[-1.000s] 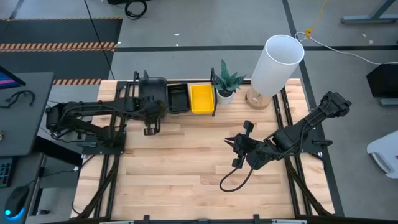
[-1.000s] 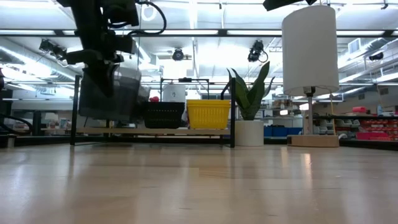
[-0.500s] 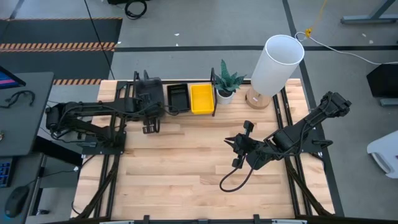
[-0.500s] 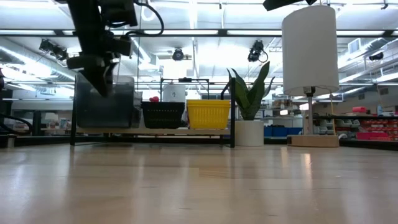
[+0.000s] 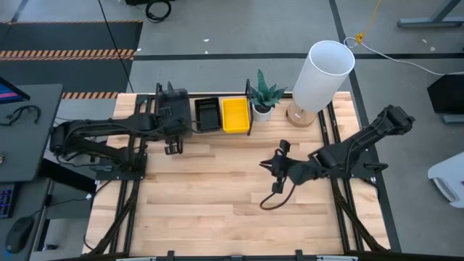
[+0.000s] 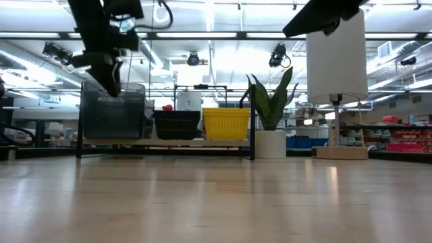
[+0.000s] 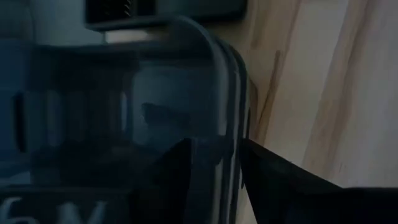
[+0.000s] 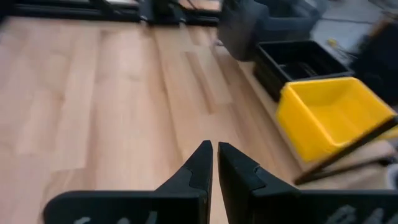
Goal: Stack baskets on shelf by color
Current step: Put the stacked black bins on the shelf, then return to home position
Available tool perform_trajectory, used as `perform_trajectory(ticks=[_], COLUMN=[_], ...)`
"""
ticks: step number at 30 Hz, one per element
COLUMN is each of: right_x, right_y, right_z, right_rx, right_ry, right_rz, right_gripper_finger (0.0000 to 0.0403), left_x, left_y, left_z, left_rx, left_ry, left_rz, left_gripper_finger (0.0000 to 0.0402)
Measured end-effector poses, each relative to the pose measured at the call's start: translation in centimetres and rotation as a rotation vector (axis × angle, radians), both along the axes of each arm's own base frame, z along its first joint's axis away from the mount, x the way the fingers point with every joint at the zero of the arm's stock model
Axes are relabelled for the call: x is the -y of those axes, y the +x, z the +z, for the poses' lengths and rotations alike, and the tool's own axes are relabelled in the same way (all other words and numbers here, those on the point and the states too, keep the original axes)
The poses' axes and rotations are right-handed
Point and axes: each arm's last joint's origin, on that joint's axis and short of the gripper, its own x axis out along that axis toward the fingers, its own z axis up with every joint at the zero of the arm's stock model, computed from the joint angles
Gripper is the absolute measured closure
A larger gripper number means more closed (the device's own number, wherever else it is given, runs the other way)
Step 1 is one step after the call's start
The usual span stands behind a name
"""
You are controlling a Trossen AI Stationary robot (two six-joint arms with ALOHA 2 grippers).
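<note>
A dark grey basket point(image 6: 115, 116) stands by its bottom on the left end of the shelf point(image 6: 223, 142). To its right stand a black basket point(image 5: 206, 114) and a yellow basket point(image 5: 234, 114). My left gripper point(image 7: 216, 163) comes down from above onto the grey basket's near rim and is opening around it. My right gripper point(image 8: 215, 149) is shut and holds nothing. It hovers over the middle of the table point(image 5: 274, 161), pointing toward the table's left side. My left gripper has the grey basket's side wall at its rim point(image 7: 231, 134) between its two fingers. One finger point(image 7: 177, 174) is inside the basket and the other point(image 7: 267, 177) is outside. It comes from above, pointing down. The basket sits upright on the shelf board.
A potted plant point(image 5: 262, 101) stands right of the shelf's end, and a lamp with a tall white shade point(image 5: 322, 72) stands farther right. A dark cable loop point(image 5: 275, 199) hangs from the right arm over the table. Bare wood lies between the shelf and the near edge.
My left gripper has carried the grey basket toward the far edge and down. The basket hung tilted above the shelf before and now rests level on its left end. My right gripper has come down a little.
</note>
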Motion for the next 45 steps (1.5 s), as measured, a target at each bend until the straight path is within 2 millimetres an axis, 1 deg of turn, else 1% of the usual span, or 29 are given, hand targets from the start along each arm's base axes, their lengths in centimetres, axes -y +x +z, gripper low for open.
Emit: perform_trajectory(ticks=[3, 7, 12, 14, 15, 18, 24, 30, 35, 39, 42, 45], right_x=[1.2, 2.9, 4.3, 4.6, 4.8, 5.2, 5.9, 6.2, 6.5, 6.9, 7.5, 7.9], right_y=[-0.5, -1.9, -4.3, -5.2, -5.6, -6.8, -8.3, -9.1, -9.9, -10.6, -11.3, -11.5], right_z=[-0.8, -1.9, -2.8, -3.3, -3.5, -4.3, -5.1, -5.7, -6.6, -7.7, -8.5, -8.6], right_rx=[0.076, 0.178, 0.296, 0.342, 0.359, 0.416, 0.507, 0.551, 0.583, 0.589, 0.651, 0.671], right_ry=[0.048, 0.098, 0.113, 0.121, 0.125, 0.142, 0.167, 0.17, 0.176, 0.17, 0.201, 0.238], right_rz=[0.075, 0.134, 0.129, 0.131, 0.135, 0.134, 0.151, 0.165, 0.165, 0.152, 0.114, 0.075], right_gripper_finger=[0.0384, 0.0397, 0.0394, 0.0392, 0.0391, 0.0392, 0.0394, 0.0395, 0.0395, 0.0395, 0.0395, 0.0395], left_x=[0.2, 0.9, 2.8, 3.6, 4.0, 5.0, 6.1, 6.7, 7.0, 6.9, 6.8, 6.8], left_y=[-0.9, -2.5, -4.1, -4.7, -5.1, -5.9, -7.0, -7.6, -7.5, -7.8, -8.1, -8.6], left_z=[1.2, 3.0, 6.0, 6.7, 6.8, 6.2, 3.3, 0.4, -2.1, -2.9, -3.2, -3.6], left_rx=[0.088, 0.244, 0.575, 0.72, 0.773, 0.911, 1.081, 1.214, 1.327, 1.341, 1.358, 1.437], left_ry=[0.006, -0.019, -0.147, -0.2, -0.225, -0.273, -0.319, -0.319, -0.336, -0.289, -0.225, -0.199], left_rz=[0.023, 0.009, -0.121, -0.199, -0.229, -0.303, -0.394, -0.483, -0.496, -0.53, -0.575, -0.592], left_gripper_finger=[0.0258, 0.0244, 0.0236, 0.0238, 0.0241, 0.0248, 0.026, 0.0262, 0.0271, 0.0279, 0.0284, 0.0285])
